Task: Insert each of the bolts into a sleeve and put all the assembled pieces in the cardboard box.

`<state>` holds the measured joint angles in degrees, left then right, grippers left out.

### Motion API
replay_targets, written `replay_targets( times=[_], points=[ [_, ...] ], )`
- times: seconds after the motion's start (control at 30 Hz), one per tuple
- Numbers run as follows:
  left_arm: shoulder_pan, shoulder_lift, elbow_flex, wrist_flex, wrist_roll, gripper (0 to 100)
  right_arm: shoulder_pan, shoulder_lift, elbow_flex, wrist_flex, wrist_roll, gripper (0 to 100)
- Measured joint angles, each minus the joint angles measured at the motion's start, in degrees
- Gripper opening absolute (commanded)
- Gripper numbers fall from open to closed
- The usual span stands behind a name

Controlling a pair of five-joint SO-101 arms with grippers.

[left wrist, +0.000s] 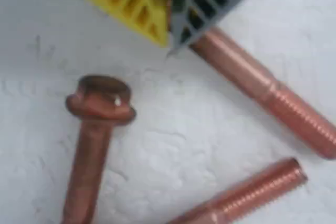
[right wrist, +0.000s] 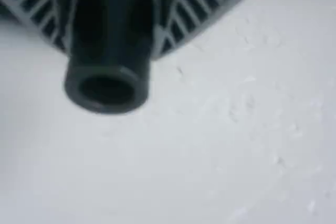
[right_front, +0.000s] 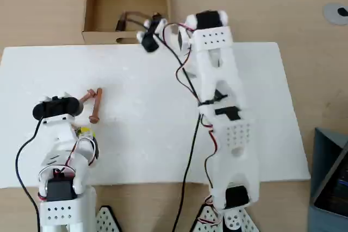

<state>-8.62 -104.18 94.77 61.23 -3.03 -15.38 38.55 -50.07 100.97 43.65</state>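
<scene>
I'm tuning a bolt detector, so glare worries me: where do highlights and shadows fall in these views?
Left wrist view: a small glint on the head of the flanged bolt, and only faint shadows on the white mat. Right wrist view: the bore of the sleeve is dark, with soft shading at the left edge of the view. High view: even light, no hard glare on the mat.
</scene>
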Motion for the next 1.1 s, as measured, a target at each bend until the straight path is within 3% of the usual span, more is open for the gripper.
replay_targets(
  times=[0.27, 0.53, 0.63, 0.87, 1.1],
  points=[
    [0.0, 0.0, 0.0, 0.0, 0.0, 0, 0.0, -14.9, 2.7, 0.1, -9.1, 1.2],
    [0.0, 0.0, 0.0, 0.0, 0.0, 1, 0.0, -36.7, 20.7, 0.1, -17.8, 1.2],
    [0.0, 0.0, 0.0, 0.0, -3.0, 1, 0.5, -45.7, 28.6, 0.1, -22.0, 1.2],
    [0.0, 0.1, -0.7, 0.2, -7.0, 1, 9.8, -64.4, 44.7, 0.1, -31.2, 1.3],
    [0.0, 0.1, -9.9, 5.9, -6.9, 1, 19.7, -79.4, 59.3, -0.4, -35.2, 1.2]
  ],
)
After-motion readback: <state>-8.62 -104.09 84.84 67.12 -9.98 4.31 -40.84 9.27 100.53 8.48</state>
